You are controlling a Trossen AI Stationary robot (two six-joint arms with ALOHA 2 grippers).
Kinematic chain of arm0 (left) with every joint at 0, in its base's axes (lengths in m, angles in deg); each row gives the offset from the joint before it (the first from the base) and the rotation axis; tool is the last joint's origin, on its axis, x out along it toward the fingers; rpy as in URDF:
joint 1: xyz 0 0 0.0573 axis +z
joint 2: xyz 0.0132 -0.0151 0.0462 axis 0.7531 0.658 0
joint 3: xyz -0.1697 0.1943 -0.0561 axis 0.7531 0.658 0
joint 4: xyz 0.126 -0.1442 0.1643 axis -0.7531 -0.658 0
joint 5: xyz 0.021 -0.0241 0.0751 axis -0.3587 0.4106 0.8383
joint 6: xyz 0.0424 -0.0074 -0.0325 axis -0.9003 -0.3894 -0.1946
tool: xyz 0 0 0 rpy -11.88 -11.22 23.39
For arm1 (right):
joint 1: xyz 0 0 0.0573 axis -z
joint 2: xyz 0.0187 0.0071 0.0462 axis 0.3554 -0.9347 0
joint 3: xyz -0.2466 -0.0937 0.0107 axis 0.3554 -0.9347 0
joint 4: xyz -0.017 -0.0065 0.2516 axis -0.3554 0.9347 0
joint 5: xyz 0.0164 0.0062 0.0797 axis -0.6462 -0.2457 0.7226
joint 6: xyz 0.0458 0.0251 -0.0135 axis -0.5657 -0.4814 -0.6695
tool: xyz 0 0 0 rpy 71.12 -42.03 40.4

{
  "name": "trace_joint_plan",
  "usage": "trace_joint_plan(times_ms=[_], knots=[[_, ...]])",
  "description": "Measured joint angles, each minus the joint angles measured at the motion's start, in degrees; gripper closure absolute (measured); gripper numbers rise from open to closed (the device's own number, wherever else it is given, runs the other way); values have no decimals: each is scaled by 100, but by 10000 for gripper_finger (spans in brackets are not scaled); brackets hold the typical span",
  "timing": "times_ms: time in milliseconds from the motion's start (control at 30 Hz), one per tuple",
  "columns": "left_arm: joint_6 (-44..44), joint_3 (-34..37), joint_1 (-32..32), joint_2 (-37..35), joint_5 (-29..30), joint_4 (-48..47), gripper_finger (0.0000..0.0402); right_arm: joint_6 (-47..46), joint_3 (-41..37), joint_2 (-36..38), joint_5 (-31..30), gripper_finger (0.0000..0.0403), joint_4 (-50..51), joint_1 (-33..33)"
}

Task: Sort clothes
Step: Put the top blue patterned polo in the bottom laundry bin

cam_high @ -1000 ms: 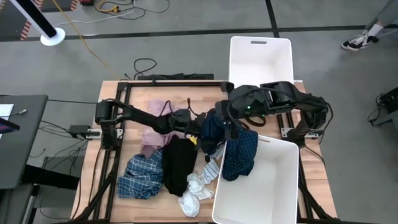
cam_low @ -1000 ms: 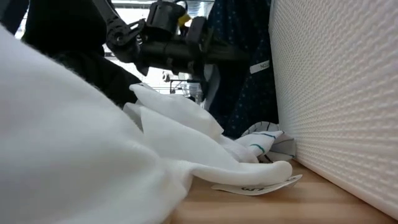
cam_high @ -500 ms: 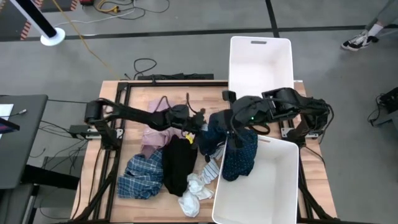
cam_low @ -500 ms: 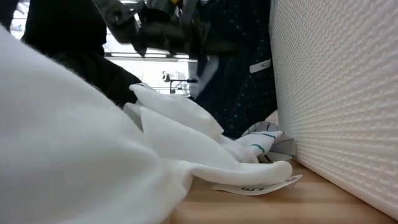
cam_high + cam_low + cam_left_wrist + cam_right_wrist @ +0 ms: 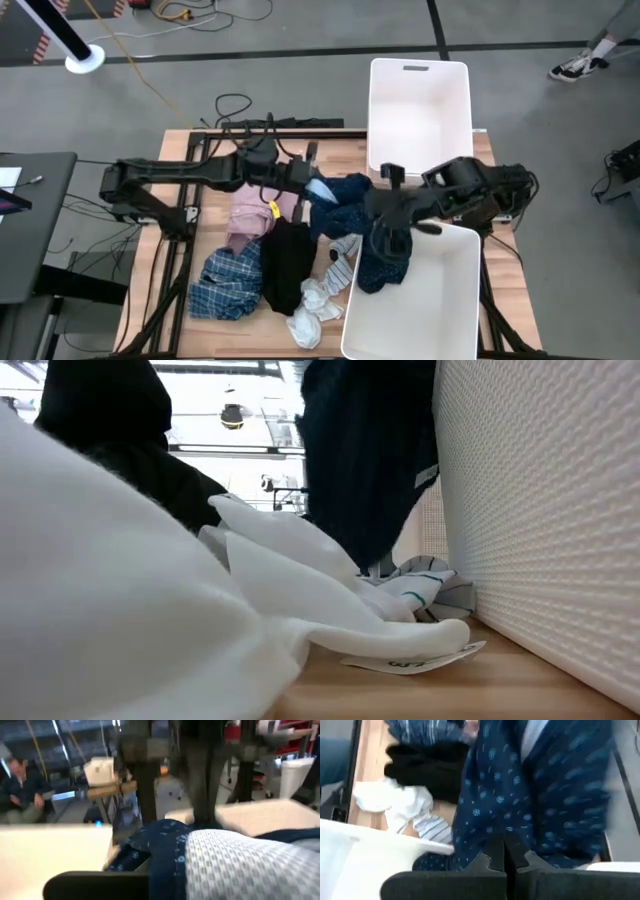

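Clothes lie heaped across the middle of the table (image 5: 180, 290), between its left edge and the near bin (image 5: 420, 300) at the front right corner. Going left to right in the high view: the plaid shirt (image 5: 225, 285) sits near the front left corner, the pink piece (image 5: 248, 215) lies behind it, and the black piece (image 5: 285, 262) lies beside both toward the centre. White socks (image 5: 312, 300) and a striped sock (image 5: 338, 270) rest by the near bin's left wall.

The left pincer (image 5: 308, 183) is over the table's rear centre, closed on the upper edge of the navy garment (image 5: 345, 198), whose pale inner lining shows in the left wrist view (image 5: 240, 865). The garment stretches rightward, raised off the table, and its lower part drapes over the near bin's rim. The right pincer (image 5: 383, 238) is at that rim, fingers (image 5: 492, 857) clamped together on the navy cloth in the right wrist view.

A second white bin (image 5: 420, 110) stands at the table's rear right corner. A seated person (image 5: 22, 787) shows in the room beyond.
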Motion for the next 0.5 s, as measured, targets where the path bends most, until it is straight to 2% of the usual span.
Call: trace_joint_plan(times_ms=[267, 400, 500], knots=[[-172, -2270, -177, 1289, -403, -1354, 401, -963, -100, -35, 6, 403, -26, -438], [-184, -3473, -191, 1982, -949, -2325, 401, -1375, -455, -28, 10, 403, -6, -763], [-204, -4112, -228, 2383, -1454, -2832, 401, -1655, -739, -20, 10, 403, -12, -1097]])
